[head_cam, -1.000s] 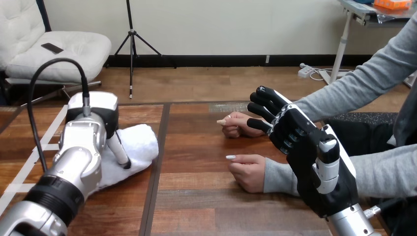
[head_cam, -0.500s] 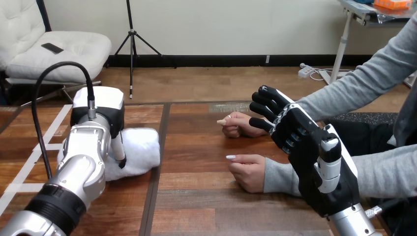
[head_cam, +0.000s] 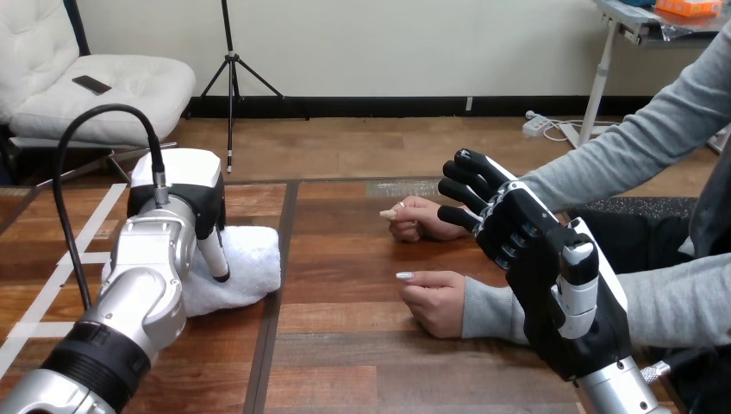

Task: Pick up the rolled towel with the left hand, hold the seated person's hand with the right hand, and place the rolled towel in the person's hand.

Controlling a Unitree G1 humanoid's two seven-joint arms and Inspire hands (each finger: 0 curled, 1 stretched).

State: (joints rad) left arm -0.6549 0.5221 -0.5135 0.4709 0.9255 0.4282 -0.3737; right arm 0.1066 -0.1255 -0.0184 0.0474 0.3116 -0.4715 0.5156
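Head view: the left hand [head_cam: 185,172] has shifted forward over the towel [head_cam: 246,267], a soft, fluffy white roll on the wooden table [head_cam: 345,259]. Whether it grips the towel I cannot tell, so pickup looks barely begun. The right hand [head_cam: 534,276] stays open and empty beside the person's farther hand [head_cam: 418,220].

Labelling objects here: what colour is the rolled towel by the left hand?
The rolled towel is plain white; the head view shows it best.
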